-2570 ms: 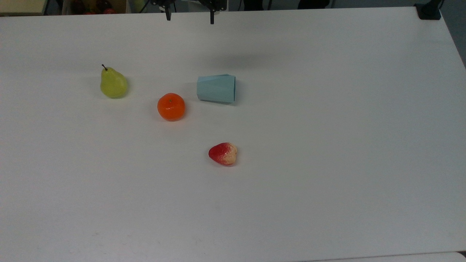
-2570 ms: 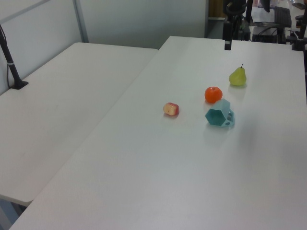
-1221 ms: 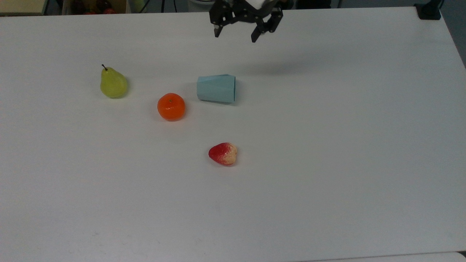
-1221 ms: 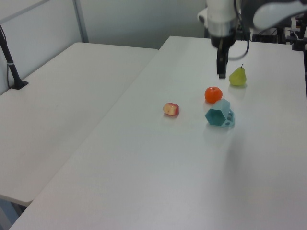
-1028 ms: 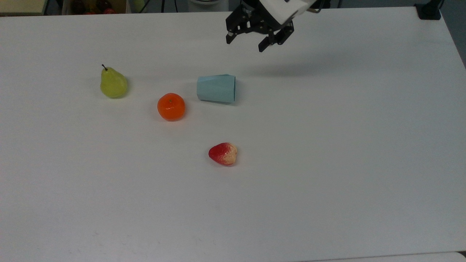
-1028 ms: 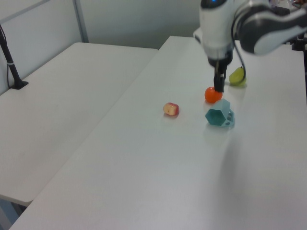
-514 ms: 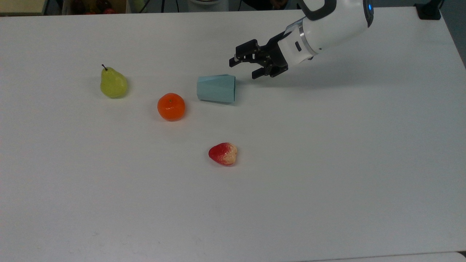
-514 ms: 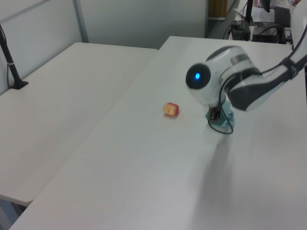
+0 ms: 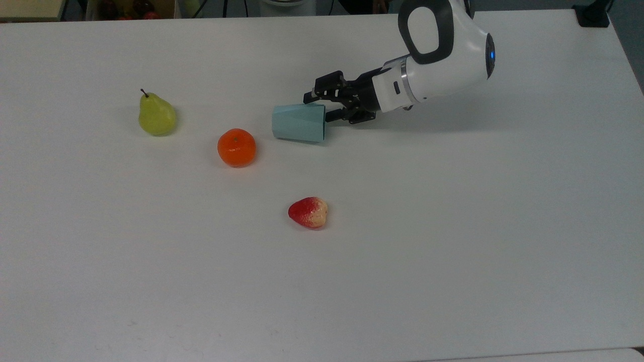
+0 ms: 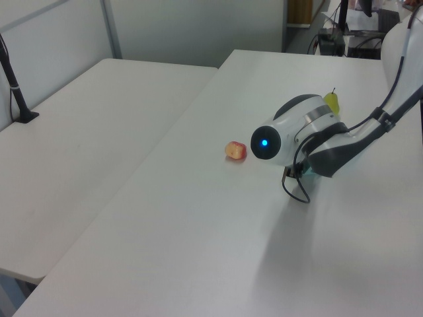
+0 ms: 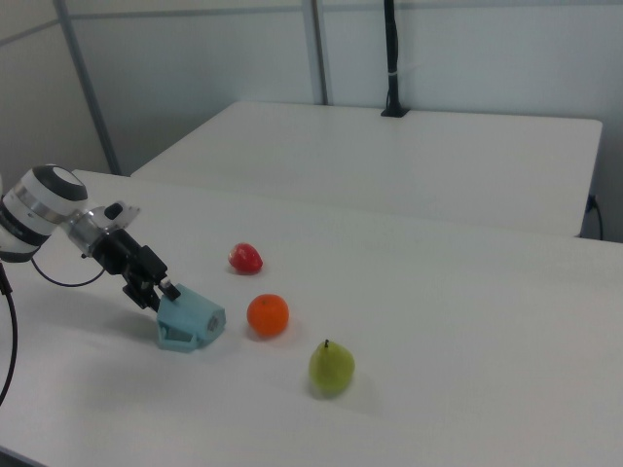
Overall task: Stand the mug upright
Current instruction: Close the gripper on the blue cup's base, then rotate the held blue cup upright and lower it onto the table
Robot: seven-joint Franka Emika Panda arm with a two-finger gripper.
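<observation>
While the pincer [image 9: 318,107] stands open at the wide rim of the mug [image 9: 298,122], which lies on its side toward the far edge of the desk [image 9: 453,226] beside the orange [image 9: 236,147], it should pinch the rim wall firmly, then tip it up slowly.

Matt pale-blue mug [image 9: 298,122], glossy white arm shell [image 9: 443,55], smooth matt white table [image 9: 453,226].
</observation>
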